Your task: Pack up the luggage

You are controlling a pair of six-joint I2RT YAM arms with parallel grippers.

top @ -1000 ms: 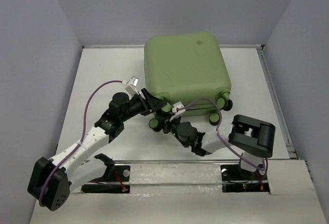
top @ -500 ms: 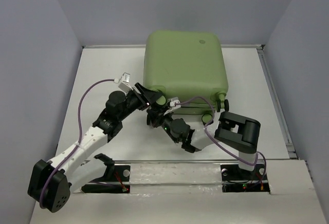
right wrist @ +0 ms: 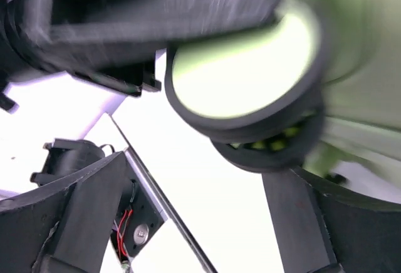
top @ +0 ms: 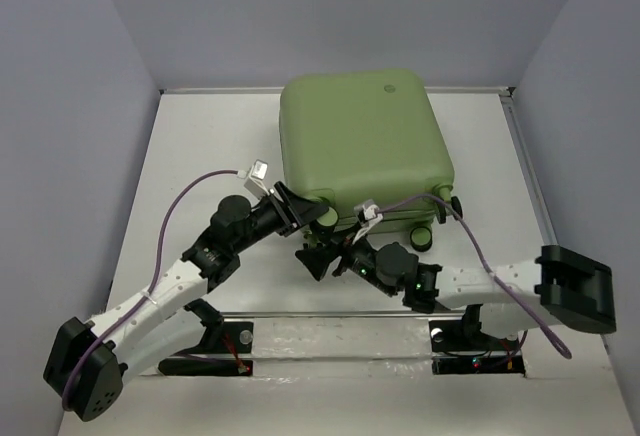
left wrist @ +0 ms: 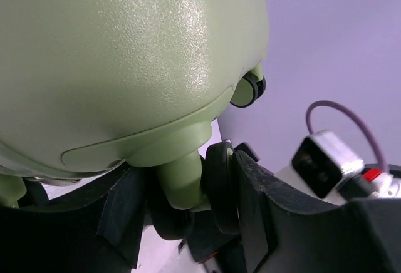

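- Since a second ago the right arm [top: 480, 281] has swung its elbow out low to the right. The luggage [top: 360, 136] has rocked and settled, and it lies shut at the far middle of the worktop [top: 200, 156].
- The left gripper [left wrist: 188, 216] is clamped on the caster wheel [left wrist: 219, 185] at the near-left corner, with a finger on each side.
- The right gripper [top: 318, 258] sits just nearer, fingers apart. The same wheel [right wrist: 244, 79] shows between them in a blurred wrist view and does not look gripped by them.
- A caster swivels and rolls, so a pull may turn it in the grip or slip it free.
- Both grippers crowd one corner, so closing the right one could knock the left.
- The right arm's cable [top: 470, 241] drapes across the near edge and could snag a wheel.
- Tugging one corner may skid the shell farther off instead of opening it.
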